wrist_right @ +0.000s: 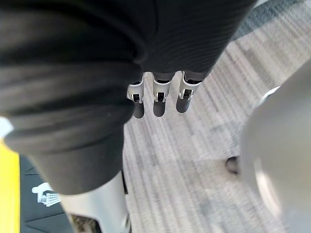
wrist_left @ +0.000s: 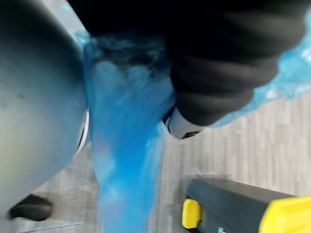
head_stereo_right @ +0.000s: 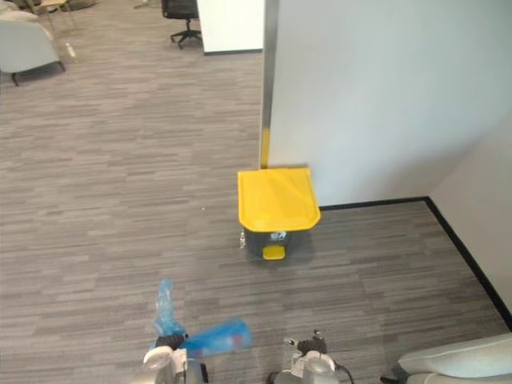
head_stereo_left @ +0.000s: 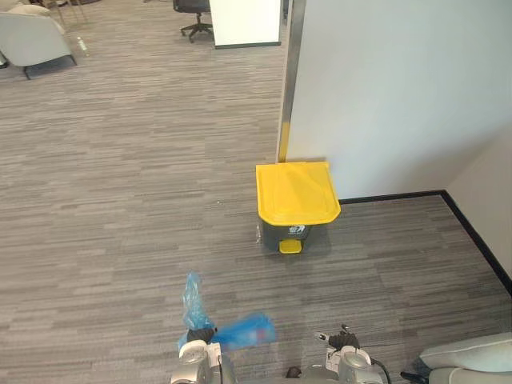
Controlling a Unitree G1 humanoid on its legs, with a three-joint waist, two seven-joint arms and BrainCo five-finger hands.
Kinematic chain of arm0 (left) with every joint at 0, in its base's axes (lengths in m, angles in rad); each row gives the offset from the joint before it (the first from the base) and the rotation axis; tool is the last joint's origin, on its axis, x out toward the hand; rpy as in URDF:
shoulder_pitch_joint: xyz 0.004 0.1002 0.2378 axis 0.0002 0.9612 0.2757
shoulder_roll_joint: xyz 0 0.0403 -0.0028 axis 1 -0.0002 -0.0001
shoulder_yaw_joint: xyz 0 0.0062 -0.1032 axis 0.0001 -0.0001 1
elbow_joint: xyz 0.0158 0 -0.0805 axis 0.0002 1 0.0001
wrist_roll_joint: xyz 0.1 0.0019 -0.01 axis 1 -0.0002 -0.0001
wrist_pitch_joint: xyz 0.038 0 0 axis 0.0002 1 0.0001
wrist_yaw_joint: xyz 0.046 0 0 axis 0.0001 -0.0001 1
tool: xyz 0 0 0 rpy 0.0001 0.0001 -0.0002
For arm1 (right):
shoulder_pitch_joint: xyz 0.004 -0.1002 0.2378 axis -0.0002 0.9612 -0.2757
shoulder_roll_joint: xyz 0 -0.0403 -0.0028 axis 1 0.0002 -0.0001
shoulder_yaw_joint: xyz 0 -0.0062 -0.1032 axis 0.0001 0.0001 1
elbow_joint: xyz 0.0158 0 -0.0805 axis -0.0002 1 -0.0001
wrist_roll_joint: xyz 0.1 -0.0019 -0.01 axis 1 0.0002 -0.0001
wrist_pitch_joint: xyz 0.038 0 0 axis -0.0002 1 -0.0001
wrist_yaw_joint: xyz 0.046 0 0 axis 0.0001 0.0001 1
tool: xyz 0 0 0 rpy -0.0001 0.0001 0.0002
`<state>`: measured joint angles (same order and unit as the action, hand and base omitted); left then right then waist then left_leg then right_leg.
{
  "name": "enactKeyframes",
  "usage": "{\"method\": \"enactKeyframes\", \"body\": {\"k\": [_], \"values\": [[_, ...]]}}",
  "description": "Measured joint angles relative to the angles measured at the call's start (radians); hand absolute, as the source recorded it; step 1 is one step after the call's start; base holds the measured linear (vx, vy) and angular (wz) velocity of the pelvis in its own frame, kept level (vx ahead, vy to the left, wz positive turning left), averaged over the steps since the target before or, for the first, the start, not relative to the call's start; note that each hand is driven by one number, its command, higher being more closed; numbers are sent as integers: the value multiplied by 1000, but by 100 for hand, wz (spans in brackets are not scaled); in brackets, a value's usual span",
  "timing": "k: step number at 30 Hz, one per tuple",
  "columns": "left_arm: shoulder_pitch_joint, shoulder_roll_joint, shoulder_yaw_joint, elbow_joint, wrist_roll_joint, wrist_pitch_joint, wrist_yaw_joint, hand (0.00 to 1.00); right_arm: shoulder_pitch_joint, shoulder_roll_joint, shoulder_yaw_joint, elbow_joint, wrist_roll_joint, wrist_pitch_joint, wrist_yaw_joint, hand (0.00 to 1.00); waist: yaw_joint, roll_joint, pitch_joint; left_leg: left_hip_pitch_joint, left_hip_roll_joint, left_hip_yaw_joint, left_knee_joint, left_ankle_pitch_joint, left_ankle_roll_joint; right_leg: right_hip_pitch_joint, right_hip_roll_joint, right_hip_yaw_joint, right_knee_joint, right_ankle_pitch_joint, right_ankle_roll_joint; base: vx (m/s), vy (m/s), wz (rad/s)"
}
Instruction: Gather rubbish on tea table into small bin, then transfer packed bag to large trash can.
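Blue bag [head_stereo_left: 244, 330] gripped by left hand [head_stereo_left: 200, 334], right hand [wrist_right: 158, 99] relaxed, open carpet [head_stereo_left: 264, 280] before bin [head_stereo_left: 296, 192].

Carpet floor [head_stereo_left: 128, 208] lies bare between the robot and the trash can [head_stereo_left: 290, 232], so the straight approach is free. Yellow lid [head_stereo_left: 296, 190] is down, closing the can's mouth. White wall [head_stereo_left: 384, 88] stands just behind the can and runs off to its right. The can's left side is open. Pale seat [head_stereo_left: 472, 356] crowds the right hand [head_stereo_left: 342, 340]. The left hand [head_stereo_left: 200, 334] grips a blue bag [head_stereo_left: 244, 330] that juts between the two hands.
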<state>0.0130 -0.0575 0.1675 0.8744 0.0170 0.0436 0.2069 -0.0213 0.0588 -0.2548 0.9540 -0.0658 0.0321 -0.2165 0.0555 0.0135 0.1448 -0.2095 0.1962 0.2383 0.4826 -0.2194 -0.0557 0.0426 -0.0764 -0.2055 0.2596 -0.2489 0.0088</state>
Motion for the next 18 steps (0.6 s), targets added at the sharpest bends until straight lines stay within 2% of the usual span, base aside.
{"method": "enactKeyframes", "body": {"k": [1,2,3,4,6,8,9,10,12,14,16,17,18], "values": [[-1,-2,1,5,0,-1,-1,100,0,3,-2,4,0,0,0,0,5,4,-3,4,-22,-17,-84,83,-17,11,-7,27,0,-11,26,440,279,-52],[6,4,11,3,0,-3,2,100,11,6,2,4,1,5,0,0,3,-18,-24,31,-54,-6,-121,88,-7,10,-21,55,-13,1,45,378,219,-22],[2,5,11,2,0,-4,4,100,16,6,6,4,0,6,3,0,-1,-28,-32,37,-69,-1,-136,90,-1,11,-34,60,-23,10,51,356,205,7],[-10,4,8,1,0,-9,3,100,22,8,-13,4,-1,9,0,0,-1,-50,-46,39,-95,19,-146,72,22,11,-63,78,-34,18,60,255,164,3],[-10,-5,8,6,0,-7,4,100,19,11,-21,2,-3,9,0,0,6,-53,-44,83,-111,61,-156,44,40,-1,-87,106,24,28,78,295,218,-43],[4,-6,1,21,0,-6,4,100,17,9,-12,-4,-5,6,3,0,6,-40,-42,154,-118,89,-195,18,47,-81,-101,143,237,53,114,228,199,-53],[8,0,-12,28,0,-5,4,100,20,6,-8,-5,-6,6,4,0,0,-34,-37,198,-123,96,-216,3,53,-166,-115,164,426,102,121,187,153,-19],[11,7,-13,33,0,-2,5,100,28,5,-7,-13,-7,9,5,0,-1,-26,-32,237,-126,102,-227,-12,53,-228,-119,172,560,100,111,221,99,-12],[11,21,-11,45,0,5,5,100,37,5,-7,-34,-11,5,4,0,-5,-34,-32,299,-126,105,-246,-33,46,-295,-116,141,651,64,89,217,30,-4],[10,26,-7,53,0,5,5,100,38,5,-8,-35,-12,4,3,0,-11,-37,-31,343,-127,105,-285,-34,45,-334,-110,74,604,22,63,253,-46,9],[8,25,-6,67,1,5,5,100,28,5,-13,-33,-12,4,4,0,-19,-35,-29,380,-124,97,-318,-34,44,-358,-92,19,483,15,56,316,-103,17],[8,24,-4,75,1,5,5,100,20,6,-17,-31,-12,4,4,0,-24,-34,-28,393,-118,79,-332,-35,37,-360,-54,12,324,43,39,368,-170,38],[4,28,-1,77,2,4,4,100,23,6,-19,-25,-11,4,4,0,-29,-52,-21,405,-126,53,-332,-46,19,-332,-29,24,147,156,-11,372,-190,42]]}}
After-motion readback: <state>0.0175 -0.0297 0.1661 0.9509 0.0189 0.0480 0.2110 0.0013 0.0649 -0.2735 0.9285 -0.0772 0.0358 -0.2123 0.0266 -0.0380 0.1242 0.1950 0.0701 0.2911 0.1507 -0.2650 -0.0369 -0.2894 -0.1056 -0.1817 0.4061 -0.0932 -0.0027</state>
